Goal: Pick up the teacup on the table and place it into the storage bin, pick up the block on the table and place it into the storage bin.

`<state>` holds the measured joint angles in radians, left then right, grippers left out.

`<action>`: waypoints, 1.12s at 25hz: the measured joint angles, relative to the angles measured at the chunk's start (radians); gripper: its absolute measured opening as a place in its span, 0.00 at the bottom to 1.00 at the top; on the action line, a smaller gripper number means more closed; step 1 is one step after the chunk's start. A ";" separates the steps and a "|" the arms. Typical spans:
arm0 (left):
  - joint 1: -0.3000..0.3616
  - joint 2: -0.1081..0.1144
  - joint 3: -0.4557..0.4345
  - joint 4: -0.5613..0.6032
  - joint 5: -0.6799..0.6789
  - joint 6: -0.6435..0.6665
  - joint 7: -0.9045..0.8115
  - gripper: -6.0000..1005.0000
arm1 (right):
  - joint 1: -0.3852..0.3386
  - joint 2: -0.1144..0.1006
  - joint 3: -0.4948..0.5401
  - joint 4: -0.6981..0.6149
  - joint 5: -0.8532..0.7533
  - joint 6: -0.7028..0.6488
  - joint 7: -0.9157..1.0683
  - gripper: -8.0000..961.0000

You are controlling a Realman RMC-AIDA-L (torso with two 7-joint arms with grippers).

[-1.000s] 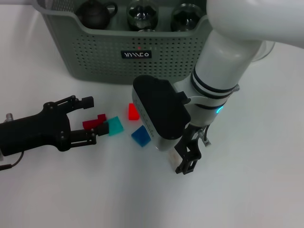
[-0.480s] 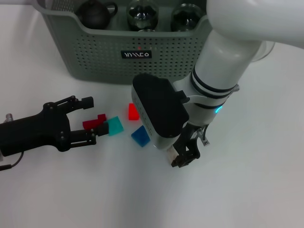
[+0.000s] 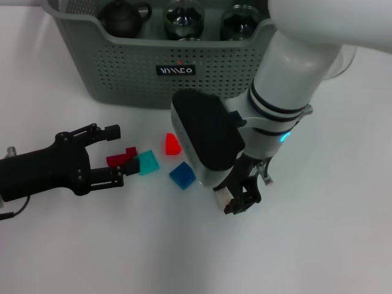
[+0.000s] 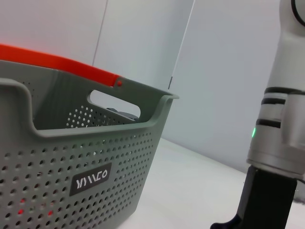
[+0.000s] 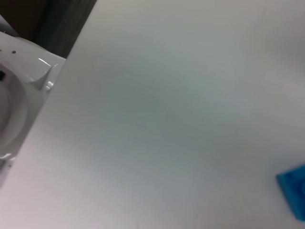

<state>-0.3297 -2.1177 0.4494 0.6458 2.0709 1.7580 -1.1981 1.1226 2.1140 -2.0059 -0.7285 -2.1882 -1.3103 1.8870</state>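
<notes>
Low over the bench [image 3: 318,245], the right pincer [image 3: 236,199] seems closed on a small pale object, likely bound for the storage bin [image 3: 141,67]; left pincer [image 3: 116,153] waits open by the red block [image 3: 120,158].

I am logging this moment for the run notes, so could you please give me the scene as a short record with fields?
Surface: white table
Bin: large grey-green perforated plastic storage bin, at the far edge, holding a dark teapot and glassware
Blocks on table: dark red block, teal block, bright red block, blue block, all near the bin's front
Left end effector: open, raised over the dark red block
Right end effector: pointing down at the table beside the blue block; a small pale object is between its fingers
</notes>
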 joint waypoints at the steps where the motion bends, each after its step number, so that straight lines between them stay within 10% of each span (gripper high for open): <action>1: 0.000 0.001 0.000 0.000 0.000 0.000 0.000 0.88 | 0.002 -0.004 0.011 -0.004 -0.001 -0.021 0.009 0.47; 18: 0.010 0.016 0.002 0.046 0.001 0.028 0.008 0.88 | -0.063 -0.036 0.826 -0.363 -0.159 -0.651 0.150 0.47; 28: 0.012 0.019 0.006 0.048 0.003 0.023 0.029 0.88 | 0.063 -0.117 1.035 -0.473 -0.161 -0.502 0.452 0.47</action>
<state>-0.3174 -2.0985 0.4557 0.6935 2.0741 1.7810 -1.1688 1.1852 1.9972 -0.9712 -1.2017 -2.3488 -1.8123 2.3392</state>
